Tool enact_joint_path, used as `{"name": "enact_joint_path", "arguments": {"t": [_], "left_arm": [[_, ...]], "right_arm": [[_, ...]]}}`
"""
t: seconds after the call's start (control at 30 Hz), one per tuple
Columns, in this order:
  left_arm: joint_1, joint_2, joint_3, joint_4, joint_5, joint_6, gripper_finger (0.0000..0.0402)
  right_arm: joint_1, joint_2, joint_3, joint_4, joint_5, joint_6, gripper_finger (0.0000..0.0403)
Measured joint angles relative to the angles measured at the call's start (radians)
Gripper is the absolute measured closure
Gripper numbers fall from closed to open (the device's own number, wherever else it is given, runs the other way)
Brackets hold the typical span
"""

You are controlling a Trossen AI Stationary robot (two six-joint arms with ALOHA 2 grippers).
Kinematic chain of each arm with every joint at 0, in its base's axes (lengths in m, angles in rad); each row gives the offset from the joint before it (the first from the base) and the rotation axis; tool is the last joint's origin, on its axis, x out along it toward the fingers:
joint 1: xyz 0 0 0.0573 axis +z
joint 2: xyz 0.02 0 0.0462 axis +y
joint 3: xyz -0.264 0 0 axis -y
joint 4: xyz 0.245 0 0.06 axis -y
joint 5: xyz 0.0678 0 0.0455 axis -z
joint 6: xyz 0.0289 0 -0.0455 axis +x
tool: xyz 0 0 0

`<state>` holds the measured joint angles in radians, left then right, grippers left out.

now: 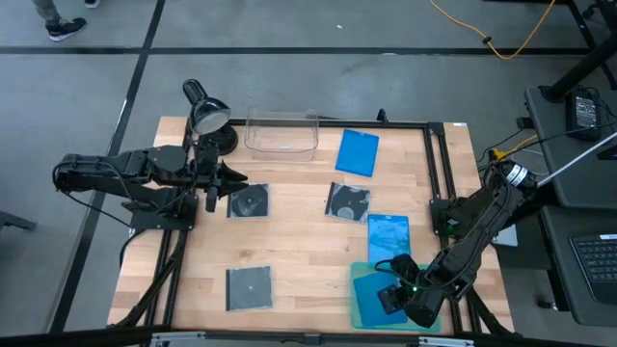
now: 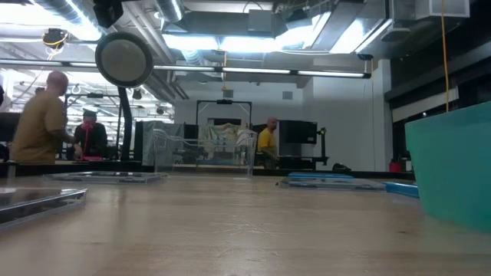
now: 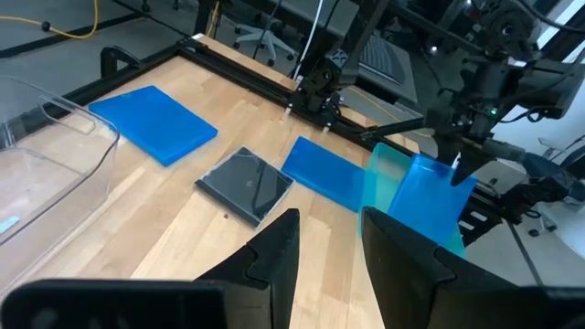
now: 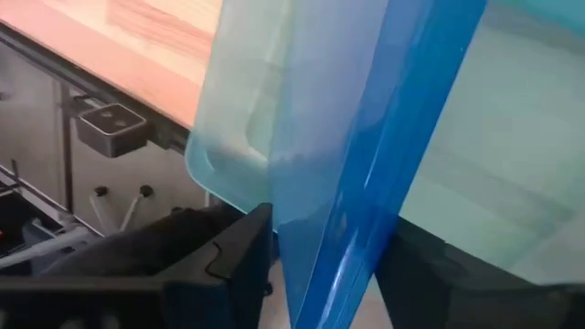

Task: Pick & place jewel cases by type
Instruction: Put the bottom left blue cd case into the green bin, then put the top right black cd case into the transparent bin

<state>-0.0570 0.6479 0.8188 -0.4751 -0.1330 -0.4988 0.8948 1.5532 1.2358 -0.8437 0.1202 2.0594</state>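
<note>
Over the shallow teal-green plastic tray [image 1: 364, 306] at the bench's near right, my right claw [image 1: 393, 297] has its fingers either side of a tall translucent blue jewel case [image 4: 366, 155] standing tilted; I'd spread wide, then lift straight clear

One jewel case [image 1: 369, 289] stands tilted in the tray [image 1: 359, 310].

Grey concrete floor [image 1: 318, 82], yellow cable [image 1: 501, 43], ceiling strip lights [image 2: 230, 38], people [image 2: 42, 119] at distant workbenches
</note>
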Motion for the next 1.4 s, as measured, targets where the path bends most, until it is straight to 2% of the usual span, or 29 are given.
{"name": "enact_joint_path", "arguments": {"t": [0.2, 0.53, 0.77, 0.9, 1.17, 1.4], "left_arm": [[0.0, 0.021, 0.0, 0.0, 0.003, -0.001, 0.0288], [0.0, 0.042, 0.0, 0.0, 0.03, -0.003, 0.0288], [0.0, 0.047, 0.0, 0.0, 0.022, 0.012, 0.0288], [0.0, 0.047, 0.0, 0.0, 0.02, 0.013, 0.0288], [0.0, 0.05, 0.0, 0.0, 0.014, 0.013, 0.0288], [0.0, 0.081, 0.0, 0.018, -0.032, -0.035, 0.0288]], "right_arm": [[0.004, 0.0, 0.0, -0.029, -0.129, 0.0, 0.02], [0.04, 0.0, 0.01, -0.145, -0.327, 0.012, 0.0197], [0.009, -0.029, 0.08, -0.379, -0.257, -0.053, 0.0197], [-0.047, -0.068, 0.117, -0.53, -0.201, -0.169, 0.0197], [-0.213, -0.142, 0.123, -0.671, -0.167, -0.585, 0.0206], [-0.418, -0.176, 0.123, -0.674, -0.012, -0.934, 0.0235]]}}
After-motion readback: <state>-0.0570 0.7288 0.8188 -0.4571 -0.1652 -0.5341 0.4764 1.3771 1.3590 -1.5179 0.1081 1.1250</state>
